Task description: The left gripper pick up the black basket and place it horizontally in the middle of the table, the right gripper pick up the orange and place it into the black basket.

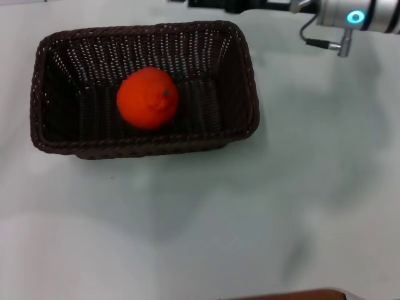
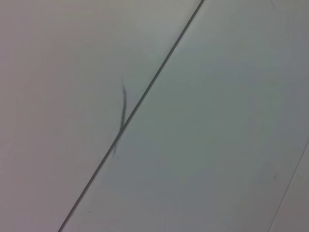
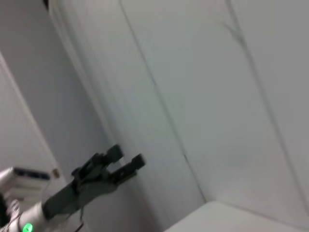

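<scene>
Orange point(image 1: 148, 98) in black basket point(image 1: 240, 94) — right gripper point(image 1: 237, 5) raised behind.

The left wrist view shows only flat, pale surfaces. A thin dark line point(image 2: 145, 94) runs straight on a diagonal across the frame, from one corner region to the opposite edge, splitting a greyer panel point(image 2: 53, 96) from a faintly greenish-white panel point(image 2: 222, 121). A short dark curved smudge point(image 2: 123, 104) lies just beside the line on the greyer side and meets it near the middle of the picture. Below that meeting point sits a tiny dark speck point(image 2: 116, 155), close to the line. A second, much fainter line point(image 2: 289, 186) cuts across one corner of the paler panel. Whether these surfaces are wall or panelling cannot be told.
</scene>
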